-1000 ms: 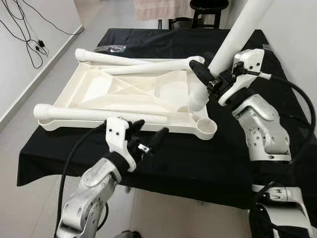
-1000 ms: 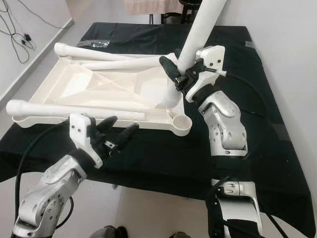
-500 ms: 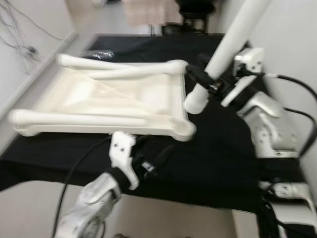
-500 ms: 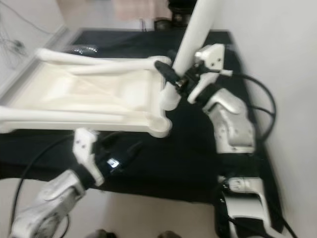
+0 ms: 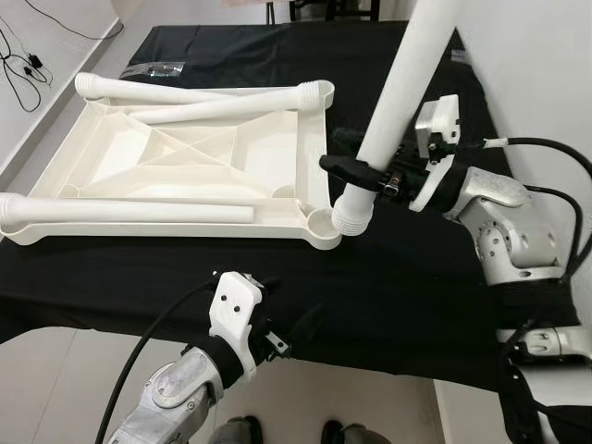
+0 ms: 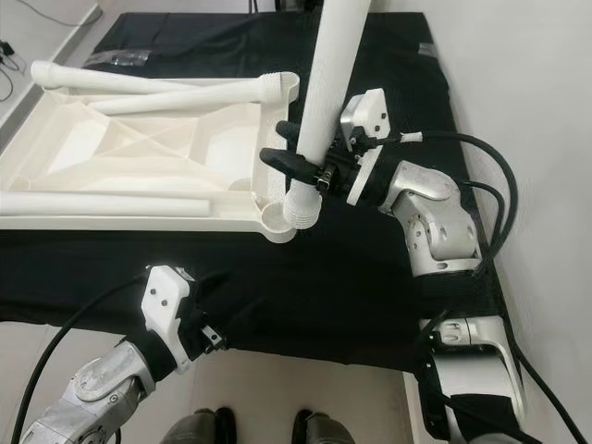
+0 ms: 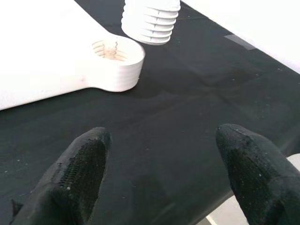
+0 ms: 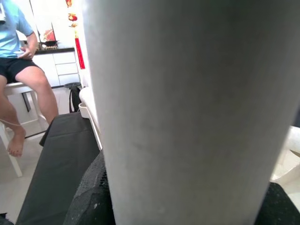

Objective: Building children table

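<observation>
Your right gripper (image 5: 363, 172) is clamping a white table leg (image 5: 398, 97) low on its shaft, holding it nearly upright with a lean toward the far right. Its ribbed threaded end (image 5: 352, 214) is hanging just beside the near right corner socket (image 5: 320, 223) of the upturned table top (image 5: 199, 171), slightly to the right of it and not over the hole. The left wrist view is showing the same thing: the threads are sitting off the socket (image 7: 114, 50), above the black cloth (image 7: 187, 117).

The main risk here is bringing the leg down while it is offset and tilted. If you are lowering it now, the ribbed end is likely to land on the socket's rim or on the cloth, and pushing there could shove the light plastic top across the table. Even if it finds the hole, a leaning leg may cross-thread and jam.

The grip is low on a long leg, so the upper part is acting as a lever; a fast turn could let it swing or slip through the fingers.

Your left gripper (image 5: 277, 338) is hovering at the near edge of the table with its fingers (image 7: 79, 173) spread wide, holding nothing, well short of the top. Nothing is bracing the top, so it may spin with the leg.

Three loose legs (image 5: 199, 113) are lying on the top, and a jolt could roll them.
</observation>
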Controlling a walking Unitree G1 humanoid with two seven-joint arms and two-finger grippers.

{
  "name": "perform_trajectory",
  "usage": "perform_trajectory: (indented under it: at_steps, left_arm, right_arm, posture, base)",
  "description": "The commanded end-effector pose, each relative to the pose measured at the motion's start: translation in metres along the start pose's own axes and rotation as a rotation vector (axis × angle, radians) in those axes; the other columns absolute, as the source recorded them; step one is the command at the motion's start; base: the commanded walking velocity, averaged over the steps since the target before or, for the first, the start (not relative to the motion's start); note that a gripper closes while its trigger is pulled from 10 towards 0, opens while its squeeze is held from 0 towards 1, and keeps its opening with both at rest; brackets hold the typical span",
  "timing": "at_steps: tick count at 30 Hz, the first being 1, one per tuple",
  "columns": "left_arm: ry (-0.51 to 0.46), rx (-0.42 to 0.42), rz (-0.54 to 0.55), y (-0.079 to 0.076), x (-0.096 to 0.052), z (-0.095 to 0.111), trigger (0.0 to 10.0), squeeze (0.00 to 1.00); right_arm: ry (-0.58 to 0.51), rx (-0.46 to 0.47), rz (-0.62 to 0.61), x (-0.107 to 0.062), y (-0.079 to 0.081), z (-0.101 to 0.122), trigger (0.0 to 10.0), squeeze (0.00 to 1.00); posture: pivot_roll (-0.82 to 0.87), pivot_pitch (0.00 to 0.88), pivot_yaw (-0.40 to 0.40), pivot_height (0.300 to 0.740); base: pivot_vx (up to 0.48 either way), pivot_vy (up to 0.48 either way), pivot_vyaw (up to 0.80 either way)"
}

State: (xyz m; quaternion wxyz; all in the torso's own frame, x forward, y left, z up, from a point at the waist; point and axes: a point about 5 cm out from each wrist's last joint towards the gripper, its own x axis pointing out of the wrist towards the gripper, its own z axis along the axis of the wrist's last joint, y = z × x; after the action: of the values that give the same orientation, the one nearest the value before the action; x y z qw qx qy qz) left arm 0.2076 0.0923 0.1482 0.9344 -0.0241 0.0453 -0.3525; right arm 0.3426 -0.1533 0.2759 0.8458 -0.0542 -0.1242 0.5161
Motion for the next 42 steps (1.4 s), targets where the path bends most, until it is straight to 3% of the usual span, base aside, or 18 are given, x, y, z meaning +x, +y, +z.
perform_trajectory:
  at_steps: [1, 5, 10, 22, 29, 42]
  left_arm:
    - [0.018, 0.022, 0.018, -0.002, -0.007, -0.001, 10.0, 0.00]
    - [0.025, 0.022, 0.010, -0.005, -0.010, -0.001, 10.0, 0.00]
    - [0.061, 0.015, -0.089, -0.021, -0.023, -0.005, 10.0, 0.00]
    - [0.052, 0.048, -0.093, -0.027, -0.027, -0.003, 10.0, 0.00]
    - [0.034, 0.039, -0.101, -0.029, -0.029, -0.003, 10.0, 0.00]
    - [0.028, 0.041, -0.114, -0.033, -0.032, -0.002, 10.0, 0.00]
  right_arm:
    - [-0.013, 0.010, 0.049, 0.007, 0.003, 0.001, 10.0, 0.00]
    - [-0.021, 0.028, 0.077, 0.008, 0.003, 0.002, 10.0, 0.00]
    - [-0.061, 0.067, 0.175, 0.006, -0.006, 0.013, 10.0, 0.00]
    - [-0.073, 0.083, 0.328, 0.011, -0.007, 0.017, 10.0, 0.00]
    - [-0.165, 0.095, 0.351, 0.028, -0.010, 0.027, 10.0, 0.00]
    - [-0.050, 0.000, 0.447, 0.029, -0.013, 0.025, 10.0, 0.00]
  posture:
    - [0.06, 0.295, -0.017, 0.740]
    - [0.06, 0.302, -0.014, 0.740]
    - [0.07, 0.325, -0.009, 0.740]
    - [0.11, 0.351, -0.003, 0.740]
    - [0.12, 0.358, 0.006, 0.740]
    - [0.14, 0.358, -0.001, 0.740]
  base:
    - [0.000, 0.000, 0.00]
    - [0.000, 0.000, 0.00]
    - [0.000, 0.000, 0.00]
    - [0.000, 0.000, 0.00]
    - [0.000, 0.000, 0.00]
    - [0.000, 0.000, 0.00]
